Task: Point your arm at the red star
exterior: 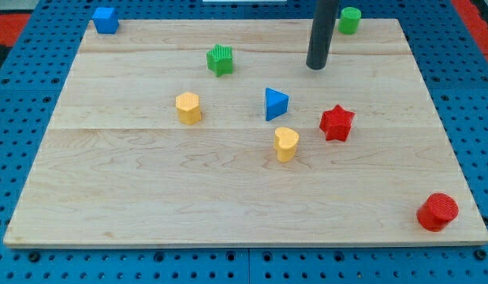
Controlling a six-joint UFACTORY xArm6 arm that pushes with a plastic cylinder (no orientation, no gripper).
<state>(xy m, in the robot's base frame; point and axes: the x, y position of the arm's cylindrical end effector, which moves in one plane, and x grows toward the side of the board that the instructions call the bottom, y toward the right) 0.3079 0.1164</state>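
The red star (337, 123) lies on the wooden board (149, 197), right of centre. My tip (316, 68) is at the end of the dark rod coming down from the view's top. It stands above the star in the view, slightly to its left, with a clear gap between them. The blue triangle (276, 104) sits left of the star, and the yellow heart (286, 144) lies below and left of it.
A yellow block (188, 108) is left of centre. A green star-like block (220, 60) is at upper middle. A green cylinder (350, 20) is at the top right, a blue cube (106, 20) at the top left, and a red cylinder (437, 211) at the bottom right corner.
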